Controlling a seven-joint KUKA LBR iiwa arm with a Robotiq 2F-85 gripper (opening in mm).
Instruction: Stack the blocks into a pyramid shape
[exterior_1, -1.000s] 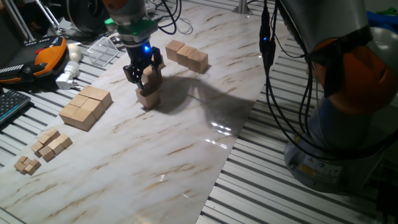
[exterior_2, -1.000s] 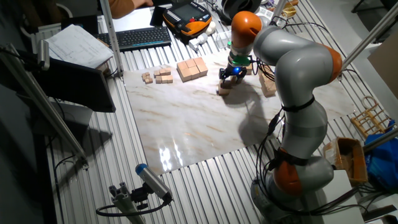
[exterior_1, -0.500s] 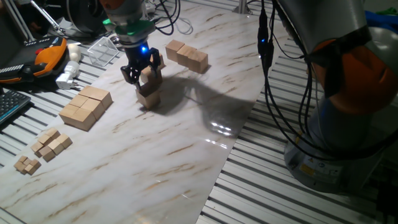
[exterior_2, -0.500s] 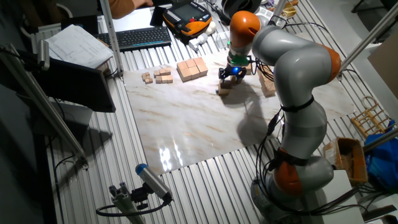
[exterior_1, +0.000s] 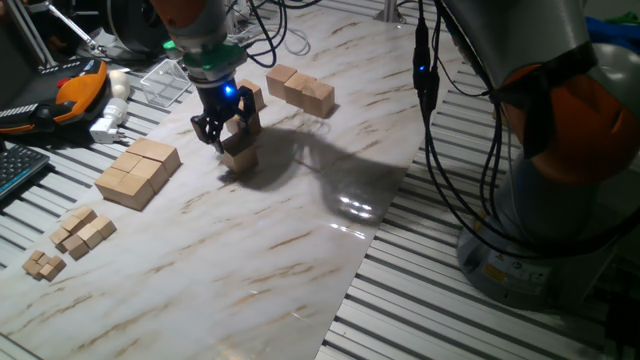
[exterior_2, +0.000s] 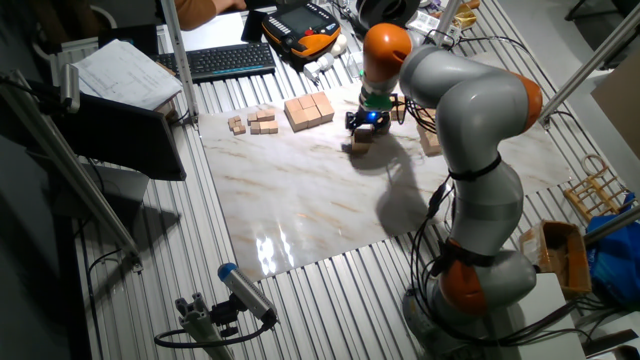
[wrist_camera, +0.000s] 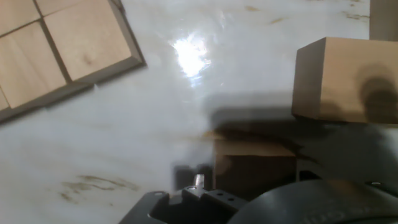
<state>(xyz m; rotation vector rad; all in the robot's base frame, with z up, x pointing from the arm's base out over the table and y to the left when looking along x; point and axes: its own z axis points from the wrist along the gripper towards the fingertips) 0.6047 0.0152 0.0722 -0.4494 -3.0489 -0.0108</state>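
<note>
**Q:** Where do you find the gripper (exterior_1: 220, 132)?

**A:** In one fixed view you see it low over the marble-patterned table (exterior_1: 300, 230), pointing straight down, with a blue light on its body. Two blocks sit right at it: one block (exterior_1: 240, 157) on the table, and a second block (exterior_1: 246, 122) on the table behind that one, against the dark fingers at their 3 o'clock side.

**Q:** Is it holding the second block?

**A:** You cannot tell. The fingers overlap the block in that view. In the other fixed view the gripper (exterior_2: 362, 122) is too small to read, with only one block (exterior_2: 359, 146) visible beneath it.

**Q:** Does the hand view help you?

**A:** Not much. You get a shadowed block (wrist_camera: 255, 165) at 6 o'clock, close to the dark gripper body, and a lit block (wrist_camera: 345, 78) at 2 o'clock of it, looming larger. Only one fingertip shows.

**Q:** Where are the other blocks?

**A:** A row of blocks (exterior_1: 300, 90) lies touching end to end at 2 o'clock of the gripper, well apart from the pair. It shows in the other fixed view too (exterior_2: 431, 138).

**Q:** Anything else on the table?

**A:** The slab (exterior_1: 138, 172) of joined cubes lies at 8 o'clock of the gripper, and you see its corner in the hand view (wrist_camera: 62, 43). Further out the same way sit some small cubes (exterior_1: 80, 232).
</note>
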